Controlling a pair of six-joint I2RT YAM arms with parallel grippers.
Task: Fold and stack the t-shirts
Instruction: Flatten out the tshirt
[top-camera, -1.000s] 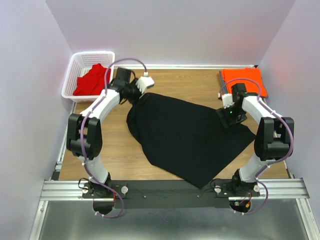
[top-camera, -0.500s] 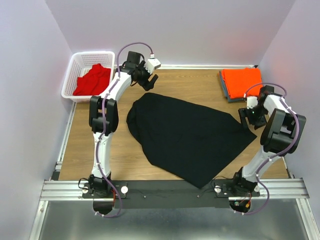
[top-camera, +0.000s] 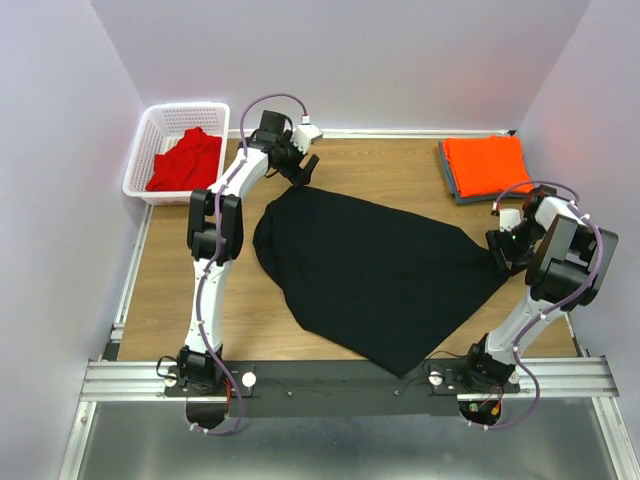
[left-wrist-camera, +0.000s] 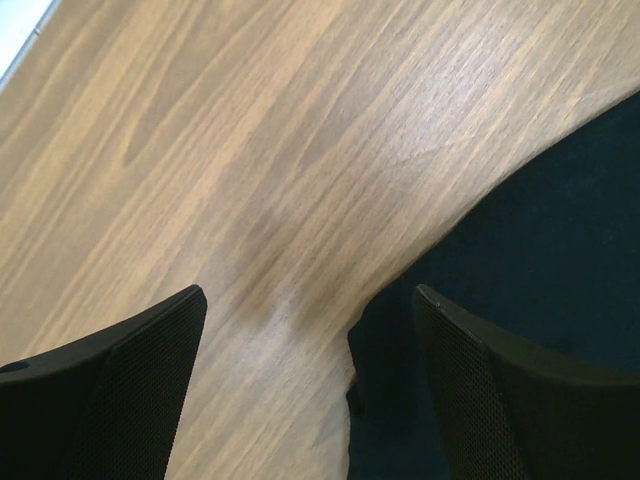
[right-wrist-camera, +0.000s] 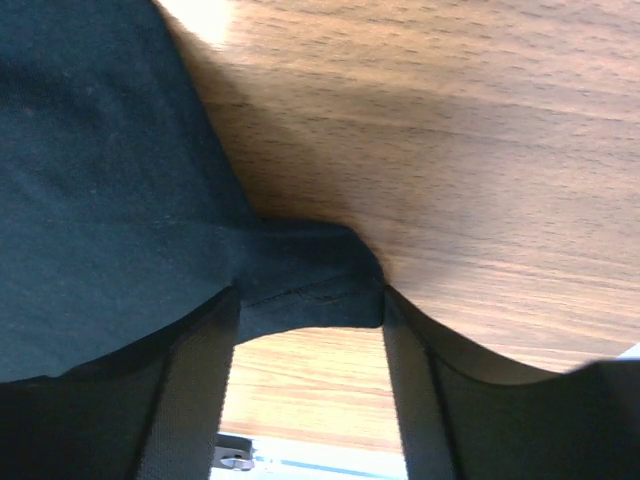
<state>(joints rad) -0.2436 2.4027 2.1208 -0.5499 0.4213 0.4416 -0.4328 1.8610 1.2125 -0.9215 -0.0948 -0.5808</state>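
The black t-shirt (top-camera: 370, 275) is spread flat on the table (top-camera: 400, 170) in the centre of the overhead frame. Its long axis runs on a diagonal, from a rounded end at the upper left to a pointed corner at the right, and one broad edge reaches down to the lower centre.

That right-hand corner is met by the right gripper (top-camera: 498, 250) at the right middle of the frame. In the right wrist view the hemmed corner is seen lying between the two fingers (right-wrist-camera: 190, 400), which stand partly apart. The cloth is not yet pinched.

Further off, at the upper left, the left gripper (top-camera: 300, 170) is held just over the shirt's far end. Its jaws are spread wide and nothing is held. Bare wood is seen between them, and the cloth's edge lies toward the right of that wrist view.

Each end of the diagonal is thus attended by the nearer arm, and the coming lift is judged to turn on both ends being taken.

Farthest back, a folded orange t-shirt (top-camera: 487, 165) lies at the upper right. A red t-shirt (top-camera: 187, 160) is heaped in the white basket (top-camera: 150, 135) at the upper left.
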